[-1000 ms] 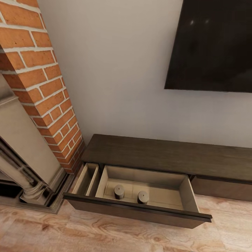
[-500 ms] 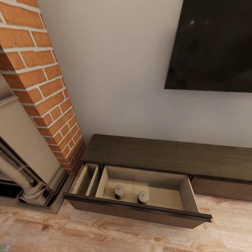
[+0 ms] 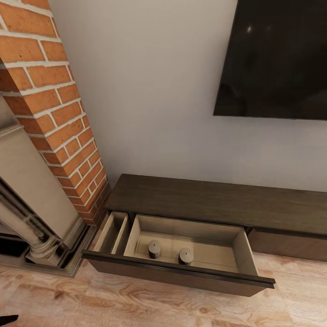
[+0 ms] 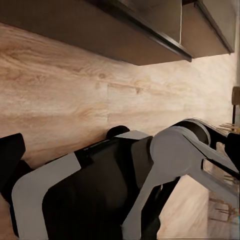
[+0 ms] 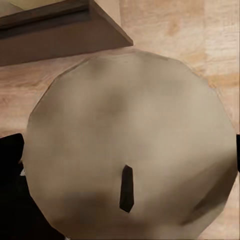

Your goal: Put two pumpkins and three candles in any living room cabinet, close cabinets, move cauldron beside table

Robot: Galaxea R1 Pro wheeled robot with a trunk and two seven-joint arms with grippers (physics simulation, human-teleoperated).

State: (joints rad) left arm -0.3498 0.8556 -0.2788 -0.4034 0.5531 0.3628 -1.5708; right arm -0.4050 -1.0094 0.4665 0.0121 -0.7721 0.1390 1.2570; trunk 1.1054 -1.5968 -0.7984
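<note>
The cabinet [image 3: 218,200] stands low along the wall, its left drawer [image 3: 181,272] pulled out over the floor. Two candles [image 3: 154,249] [image 3: 185,255] stand upright in the drawer's wide pale compartment. A third candle [image 5: 130,125] with a pale round top and dark wick sits close in the right wrist view, my right gripper [image 5: 125,155] shut on it, with black fingers [image 5: 10,150] at its sides. In the left wrist view my left gripper [image 4: 120,150] is open, with nothing between its fingers [image 4: 10,160], over the floor near the drawer front [image 4: 125,45]. Pumpkins and cauldron are out of view.
A red brick chimney [image 3: 54,104] and grey fireplace surround [image 3: 32,204] stand left of the cabinet. A dark screen [image 3: 277,59] hangs on the wall above. Wood floor [image 3: 136,304] runs in front of the drawer. My own trunk [image 4: 100,190] is behind the left gripper.
A dark tip has come into the bottom left corner of the head view. The cabinet, drawer and two candles have not moved.
</note>
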